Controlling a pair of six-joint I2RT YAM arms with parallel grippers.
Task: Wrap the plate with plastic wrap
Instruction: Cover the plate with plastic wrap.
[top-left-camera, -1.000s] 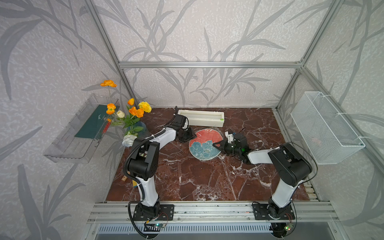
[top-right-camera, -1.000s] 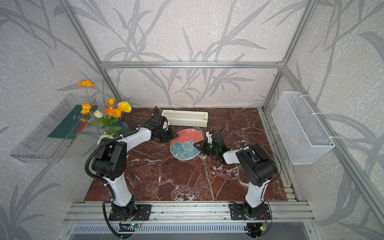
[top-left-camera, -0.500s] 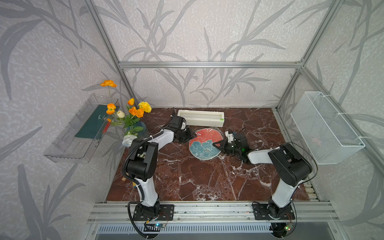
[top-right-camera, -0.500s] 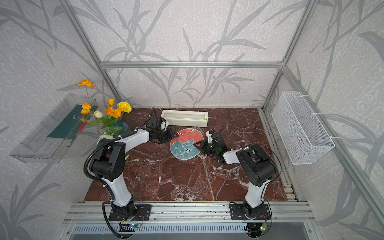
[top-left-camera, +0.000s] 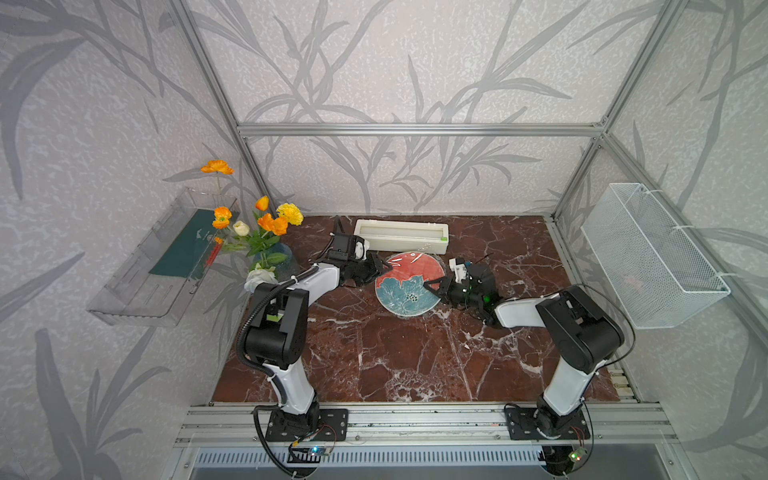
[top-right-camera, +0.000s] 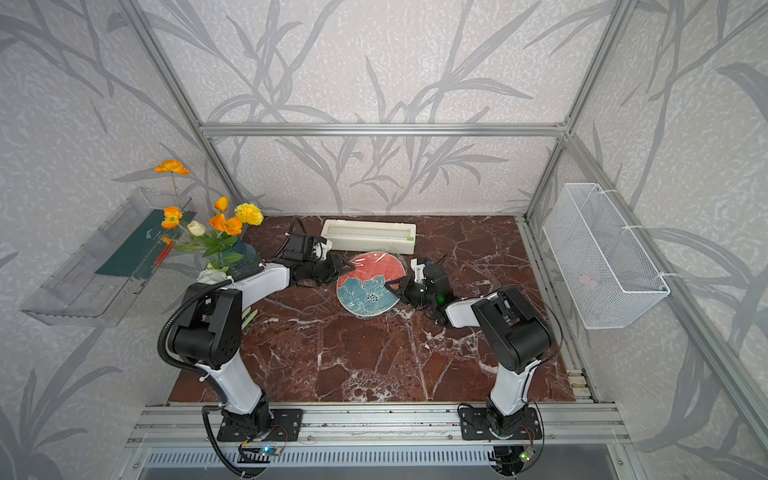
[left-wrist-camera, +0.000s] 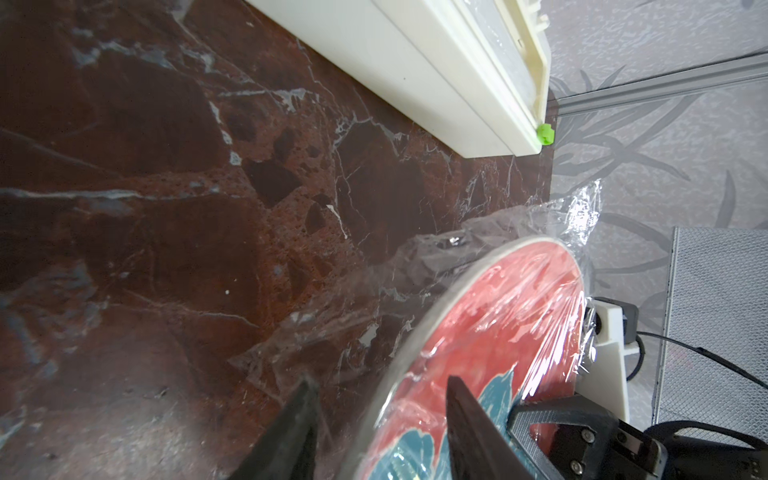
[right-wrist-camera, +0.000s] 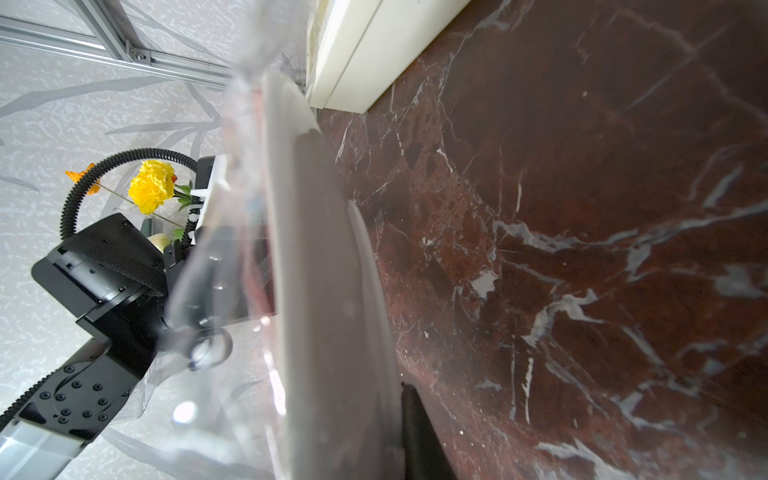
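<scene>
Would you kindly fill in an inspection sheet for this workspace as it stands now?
Surface: marble tabletop, no spills seen.
Job's things: plate tilted; plastic wrap over its face, loose film trailing past the rim.
Clutter: dispenser box behind the plate; flowers at the left edge.
Grippers: left gripper open, fingers straddling the plate's rim; right gripper shut on the opposite rim.
Cables: black hose looped on the left arm, away from the plate.
Surroundings: wire basket on the right wall, clear shelf on the left wall.
</scene>
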